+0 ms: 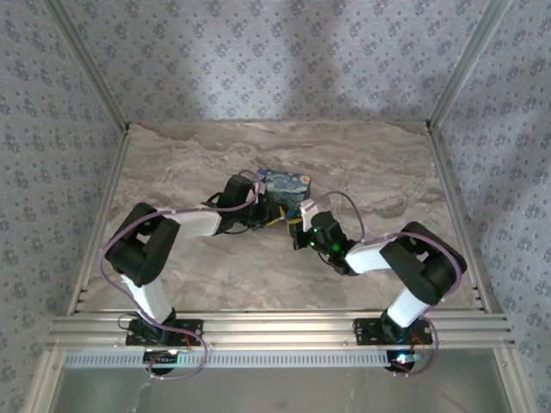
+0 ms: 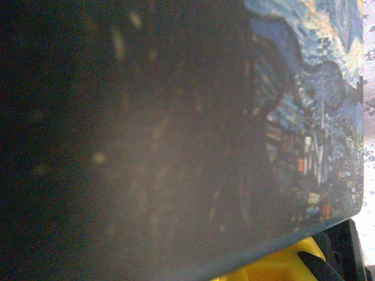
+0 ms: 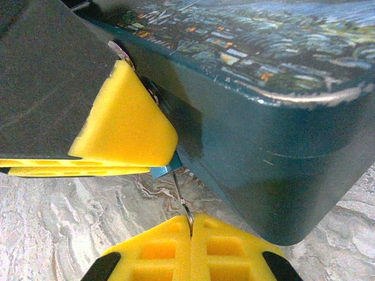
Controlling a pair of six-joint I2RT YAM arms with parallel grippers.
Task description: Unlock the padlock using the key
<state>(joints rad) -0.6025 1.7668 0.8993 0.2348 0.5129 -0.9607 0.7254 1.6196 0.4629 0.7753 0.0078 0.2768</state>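
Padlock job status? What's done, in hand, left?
Done: the left gripper is shut on the small bluish padlock, right against the blue box. In hand: the right gripper is shut on a thin metal piece, likely the key, running up to the padlock. Left: turning it and opening the lock; nothing here shows it open.

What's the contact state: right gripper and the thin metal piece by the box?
Touching. Right wrist view: the thin metal piece ends pinched in the seam between the closed yellow fingers of the right gripper.
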